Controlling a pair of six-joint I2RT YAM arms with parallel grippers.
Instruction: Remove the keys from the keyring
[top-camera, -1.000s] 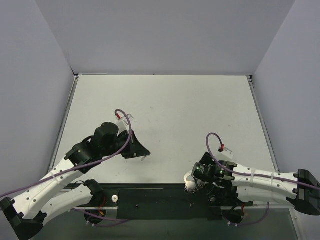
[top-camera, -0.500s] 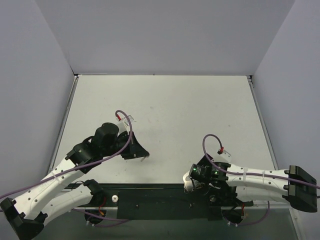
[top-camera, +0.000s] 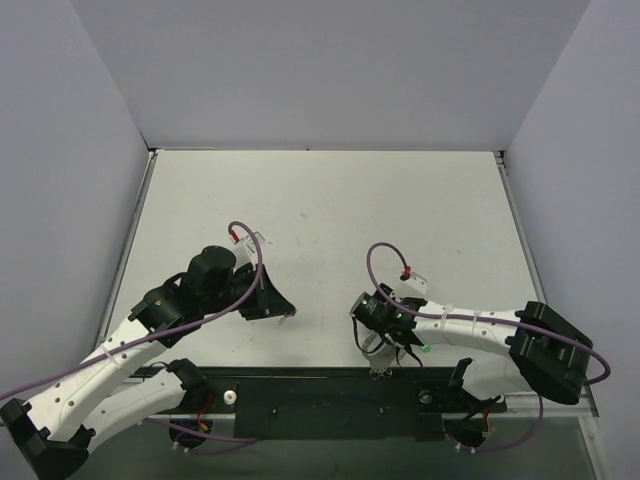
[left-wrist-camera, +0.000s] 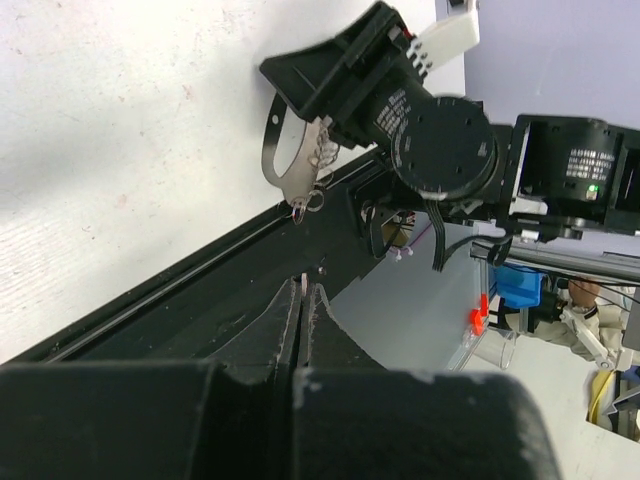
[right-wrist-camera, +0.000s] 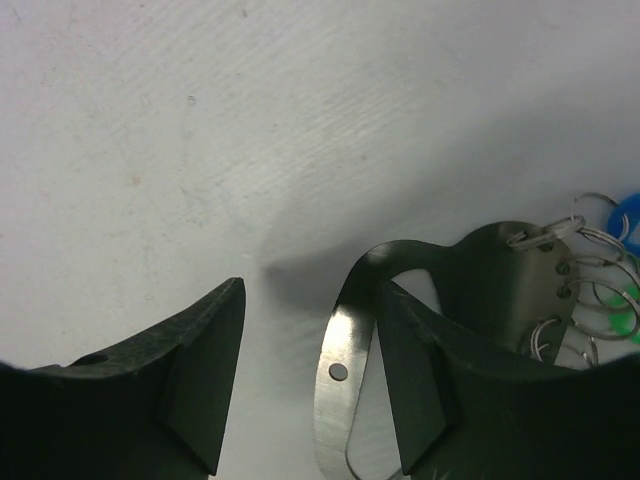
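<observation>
The keyring's silver oval loop (right-wrist-camera: 335, 400) hangs around the right finger (right-wrist-camera: 420, 380) of my open right gripper (right-wrist-camera: 310, 285). That finger passes through the loop. Small silver rings and blue and green tags (right-wrist-camera: 612, 268) bunch at the right edge; no key shows clearly there. In the top view the right gripper (top-camera: 365, 338) and loop (top-camera: 374, 347) are low over the table near the front rail. The left wrist view shows the loop (left-wrist-camera: 272, 150) with small rings (left-wrist-camera: 305, 200) hanging below it. My left gripper (left-wrist-camera: 302, 290) is shut on a thin pale sliver, apparently a key, left of centre (top-camera: 290, 316).
A black rail (top-camera: 320, 385) runs along the table's near edge, just in front of both grippers. Grey walls enclose the white table (top-camera: 330, 210) on three sides. A clear cup (left-wrist-camera: 495, 350) and a blue object (left-wrist-camera: 520, 290) sit beyond the table edge.
My right arm has swung left and away from the near rail onto the white table, while the loop has stayed nearly where it was. The left arm has hardly moved.
</observation>
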